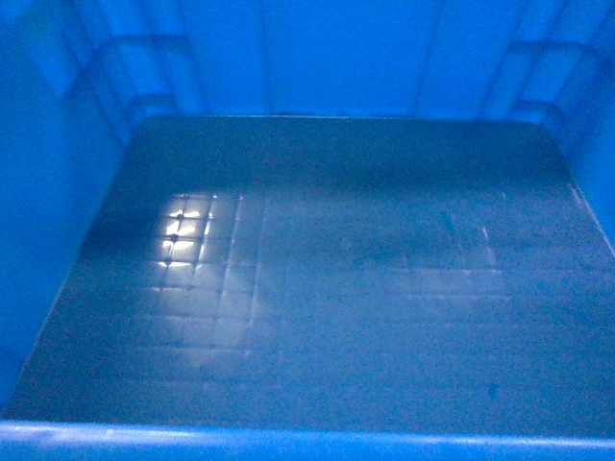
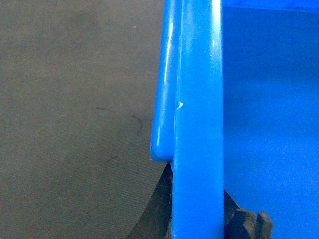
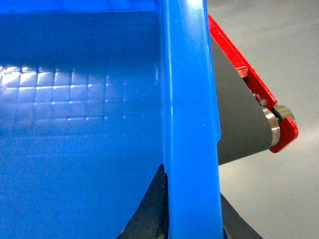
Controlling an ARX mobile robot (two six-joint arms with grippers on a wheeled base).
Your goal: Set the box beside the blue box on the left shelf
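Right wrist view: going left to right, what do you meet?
Box floor → box rim with the right claw astride it at the bottom → grey belt → red frame with its roller end → grey ground.

I am holding the box [image 2: 197,124] by its thick blue rim. My left gripper [image 2: 197,219] is pinching it, one dark finger [image 2: 157,209] outside, one inside. The grey floor [image 2: 75,114] is lying underneath.

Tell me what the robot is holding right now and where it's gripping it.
The box, empty inside. Each gripper straddles a side rim: left gripper on the left rim, right gripper on the right rim, one finger inside, one outside.
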